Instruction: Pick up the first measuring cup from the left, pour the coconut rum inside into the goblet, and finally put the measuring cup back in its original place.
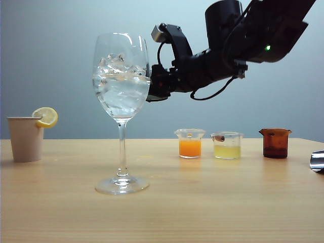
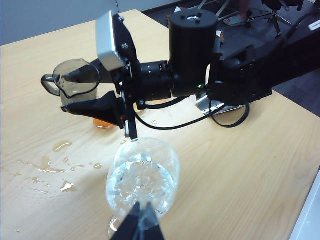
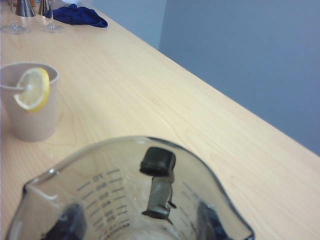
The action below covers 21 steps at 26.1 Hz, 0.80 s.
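Exterior view, right gripper (image 1: 152, 86) holding measuring cup (image 2: 77, 82) beside goblet (image 1: 121, 81)

We're looking at a matte-black right arm (image 1: 243, 35) with a chunky cylindrical joint, looping black cables, a grey wrist camera box (image 2: 109, 41) and a tiny green LED (image 1: 267, 48) (lit).
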Motion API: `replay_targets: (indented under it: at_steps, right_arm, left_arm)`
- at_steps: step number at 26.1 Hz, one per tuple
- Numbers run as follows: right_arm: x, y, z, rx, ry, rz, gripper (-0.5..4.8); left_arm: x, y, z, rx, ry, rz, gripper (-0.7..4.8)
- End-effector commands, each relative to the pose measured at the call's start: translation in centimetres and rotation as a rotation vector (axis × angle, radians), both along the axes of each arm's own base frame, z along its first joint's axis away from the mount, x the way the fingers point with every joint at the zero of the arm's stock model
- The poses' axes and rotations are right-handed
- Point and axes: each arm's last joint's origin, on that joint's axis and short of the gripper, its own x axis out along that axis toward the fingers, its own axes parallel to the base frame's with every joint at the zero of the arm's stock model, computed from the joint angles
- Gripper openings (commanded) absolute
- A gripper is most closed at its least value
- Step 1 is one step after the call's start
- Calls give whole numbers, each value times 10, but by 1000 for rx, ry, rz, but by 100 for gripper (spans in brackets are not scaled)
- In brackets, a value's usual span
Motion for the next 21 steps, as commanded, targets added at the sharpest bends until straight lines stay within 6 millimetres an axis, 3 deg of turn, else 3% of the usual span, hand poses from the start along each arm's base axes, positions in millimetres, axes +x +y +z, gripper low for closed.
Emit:
replay_targets:
  at_steps: [1,21]
  right_arm:
    - [3,2,0,36,-32,5,48]
    - [8,23,-44,60,10,-22,43]
  left_arm:
    - [0,0,2,-6,-16,-7,-6]
    - [1,-1,2,-5,-13,-6,-6]
